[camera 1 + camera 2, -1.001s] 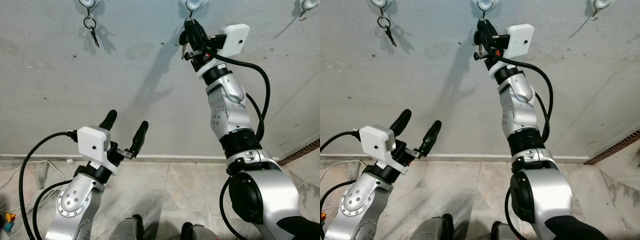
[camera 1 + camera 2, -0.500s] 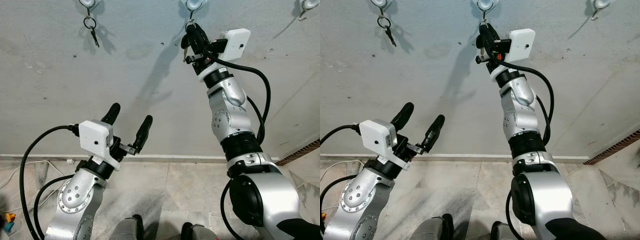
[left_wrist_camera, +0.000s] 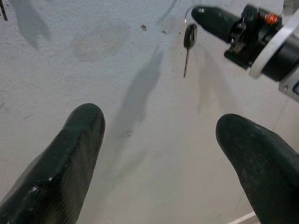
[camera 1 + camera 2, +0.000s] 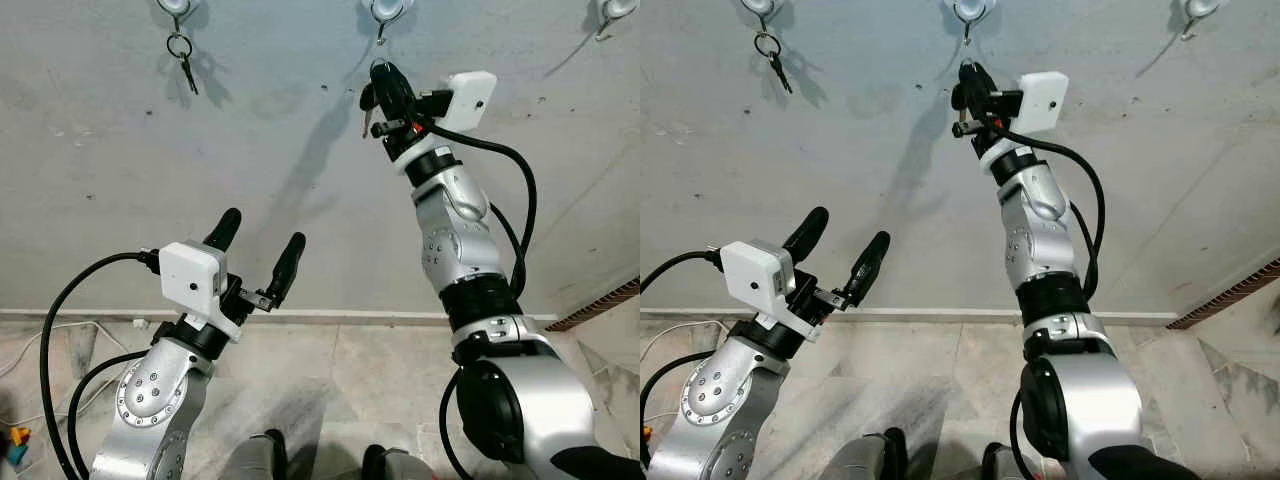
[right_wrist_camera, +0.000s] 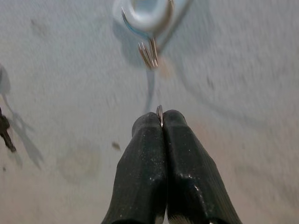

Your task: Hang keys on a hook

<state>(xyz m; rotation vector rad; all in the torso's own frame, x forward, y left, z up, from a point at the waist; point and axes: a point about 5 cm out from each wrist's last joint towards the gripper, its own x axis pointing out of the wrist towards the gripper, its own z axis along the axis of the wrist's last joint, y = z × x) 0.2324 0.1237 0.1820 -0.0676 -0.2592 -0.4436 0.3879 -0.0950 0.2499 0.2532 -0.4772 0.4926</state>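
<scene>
My right gripper [image 4: 381, 72] is raised against the grey wall, just below the middle white hook [image 4: 386, 10]. It is shut on a key ring [image 5: 159, 111], and the dark key [image 4: 366, 112] dangles beneath the fingertips. In the right wrist view the shut fingers [image 5: 145, 154] point up at the hook's metal prong [image 5: 149, 54], with a gap between ring and prong. My left gripper [image 4: 260, 232] is held low at the left, open with nothing between its fingers; its wrist view looks up at the hanging key [image 3: 188, 44].
Another set of keys [image 4: 182, 55] hangs from the left hook [image 4: 174, 6]. A third hook [image 4: 606, 14] is at the top right. A skirting strip [image 4: 350, 316] meets the tiled floor, where cables [image 4: 45, 345] lie at the left.
My right gripper has dropped a little lower, away from the middle hook, still holding the key. The left arm rose slightly, then stayed still.
</scene>
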